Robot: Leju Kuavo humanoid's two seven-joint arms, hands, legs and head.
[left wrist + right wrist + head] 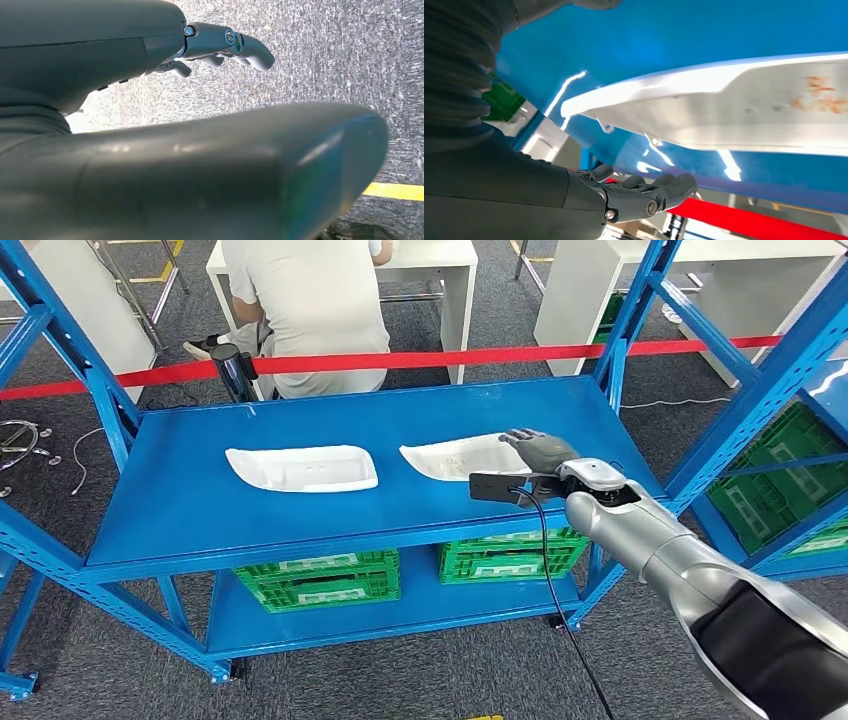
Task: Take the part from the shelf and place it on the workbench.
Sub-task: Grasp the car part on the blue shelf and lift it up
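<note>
Clearly the task is sitting at its very start: neither white moulded plastic tray-shaped part is lifted yet, and the workbench placement is wholly left to do. The nearer white moulded part (455, 457) is lying flat on the top deck of the blue steel shelf rack (170, 500), toward the deck's right half, with a second white moulded part (302, 468) lying well apart to its left. The right hand (538, 448) is reaching to the nearer part's right end; its fingers (664, 186) are lying loosely spread and holding nothing, and whether they are touching the part I cannot tell. The left hand (220, 47) is hanging over grey carpet, fingers slack and empty. Room looks tight on the right, where the rack's blue upright (620, 335) is standing just beside the hand, while the deck's front edge is offering an open way out toward the robot. A seated person (310, 310) is sitting behind the red barrier tape (420, 360).
</note>
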